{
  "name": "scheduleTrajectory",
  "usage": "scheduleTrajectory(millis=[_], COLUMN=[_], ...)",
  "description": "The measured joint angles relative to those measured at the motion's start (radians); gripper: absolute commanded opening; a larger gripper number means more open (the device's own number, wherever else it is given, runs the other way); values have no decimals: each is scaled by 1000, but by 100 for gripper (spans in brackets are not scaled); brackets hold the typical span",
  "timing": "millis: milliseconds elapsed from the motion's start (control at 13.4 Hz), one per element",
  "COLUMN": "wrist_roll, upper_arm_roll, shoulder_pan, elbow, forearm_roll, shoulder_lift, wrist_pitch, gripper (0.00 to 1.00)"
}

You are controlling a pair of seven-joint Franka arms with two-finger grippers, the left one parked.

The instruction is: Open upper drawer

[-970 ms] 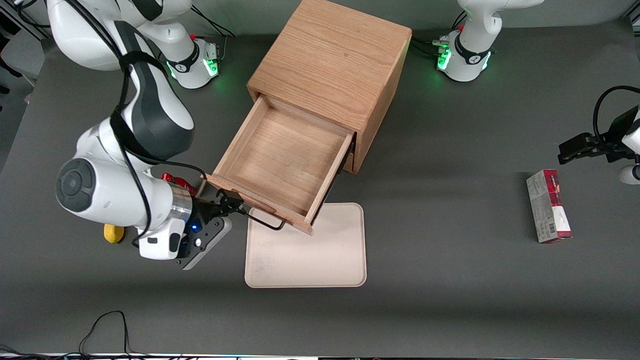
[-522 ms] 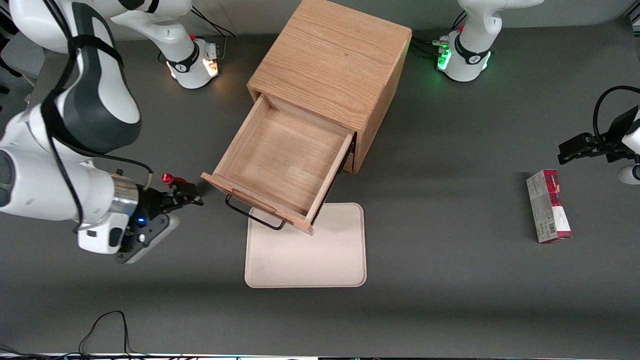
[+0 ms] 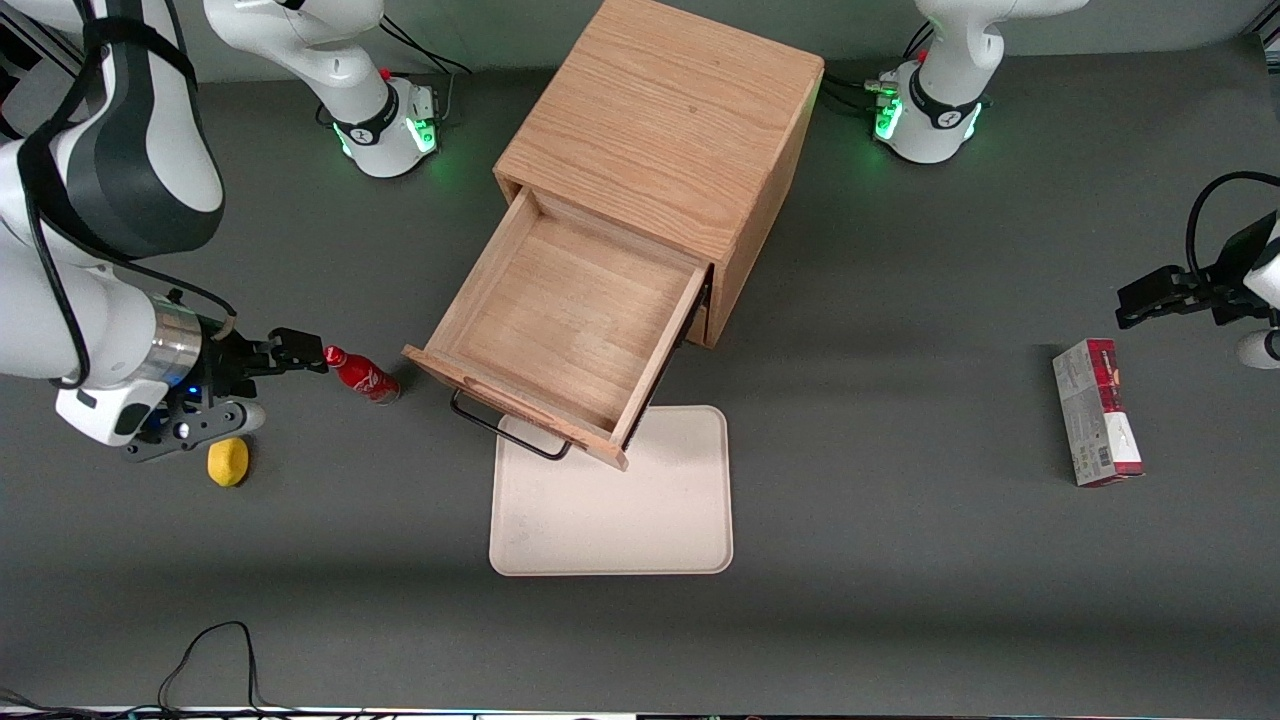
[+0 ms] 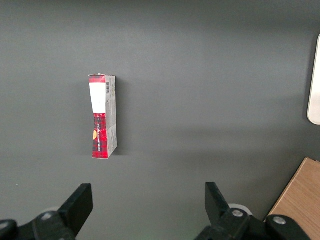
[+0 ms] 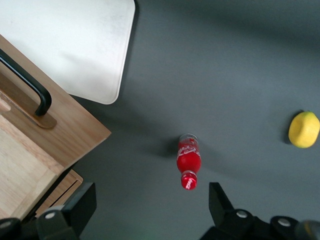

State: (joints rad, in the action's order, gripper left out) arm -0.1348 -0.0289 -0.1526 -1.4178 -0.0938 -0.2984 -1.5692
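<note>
The upper drawer (image 3: 570,335) is made of light wood and is pulled far out of the wooden cabinet (image 3: 665,130). It is a wide, flat box, and nothing is seen inside it. A black wire handle (image 3: 505,430) is fixed on its front, and this front end hangs over the edge of a pale tray (image 3: 615,500) on the grey table (image 3: 900,500).

A small red bottle (image 3: 362,374) with a red cap is seen beside the drawer, toward the working arm's end of the table. White writing is printed on it, but it cannot be read. A yellow lemon (image 3: 228,461) is seen nearer the front camera than the bottle. A red and white box (image 3: 1097,412) with a barcode is laid toward the parked arm's end.

The gripper (image 3: 300,352) is held high, away from the handle and the bottle's cap. Its fingers (image 5: 75,207) are spread wide and nothing is held.
</note>
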Motion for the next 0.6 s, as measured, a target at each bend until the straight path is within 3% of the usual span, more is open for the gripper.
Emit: scheduleTrajectory(millis=[373, 597], wrist_roll=[3, 3], upper_arm_roll=[-39, -62], shoulder_pan=[1, 1], elbow=[-46, -211], forearm_roll=[2, 2], shoulder_lift=[27, 137], wrist_pitch=[-13, -132], gripper=[100, 100])
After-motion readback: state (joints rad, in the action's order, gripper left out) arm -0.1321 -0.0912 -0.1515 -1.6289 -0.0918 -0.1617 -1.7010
